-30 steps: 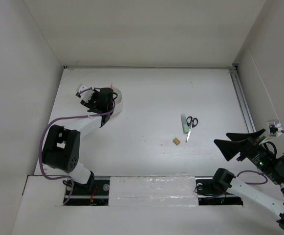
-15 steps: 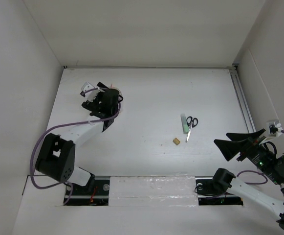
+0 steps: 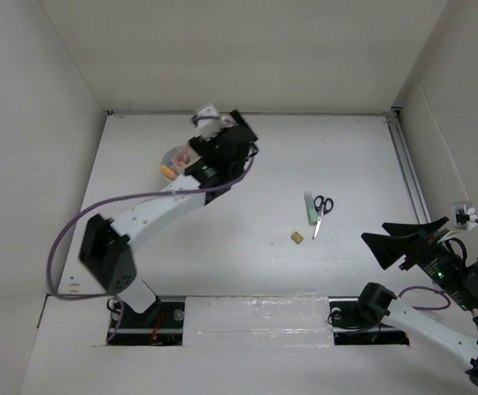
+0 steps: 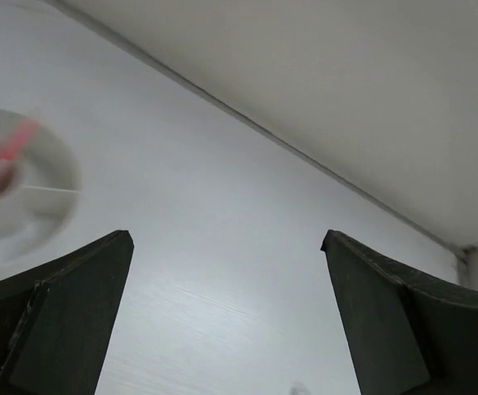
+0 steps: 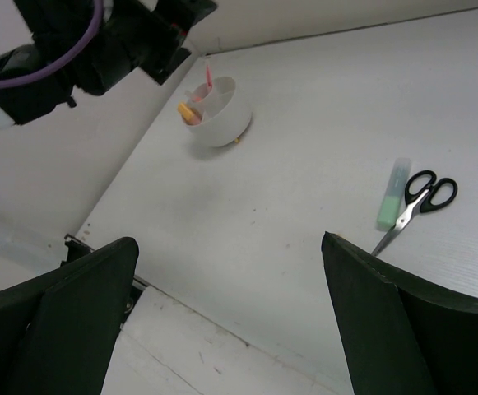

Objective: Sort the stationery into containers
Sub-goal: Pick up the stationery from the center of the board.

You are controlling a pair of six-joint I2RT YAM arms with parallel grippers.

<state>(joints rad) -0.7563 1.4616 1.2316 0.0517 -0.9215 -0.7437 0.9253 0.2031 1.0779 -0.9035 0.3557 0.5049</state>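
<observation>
The white divided cup (image 3: pixel 175 160) stands at the back left and holds pink pens (image 5: pixel 208 78) and an orange highlighter (image 5: pixel 187 113). My left gripper (image 3: pixel 242 134) hovers just right of the cup, open and empty; its wrist view has the cup (image 4: pixel 25 202) blurred at the left edge. Black-handled scissors (image 3: pixel 322 207) lie beside a green highlighter (image 3: pixel 309 207) right of the table's centre, with a tan eraser cube (image 3: pixel 296 237) a little nearer. My right gripper (image 3: pixel 373 231) stays open and empty, high at the near right, well short of the scissors (image 5: pixel 419 202).
White walls close the table at the back and on both sides. A metal rail (image 3: pixel 406 169) runs along the right edge. The left arm's purple cable (image 3: pixel 82 222) loops over the left side of the table.
My left gripper has opened wide and swung from over the cup to its right, toward the back wall, uncovering the cup. The right arm has not moved.
</observation>
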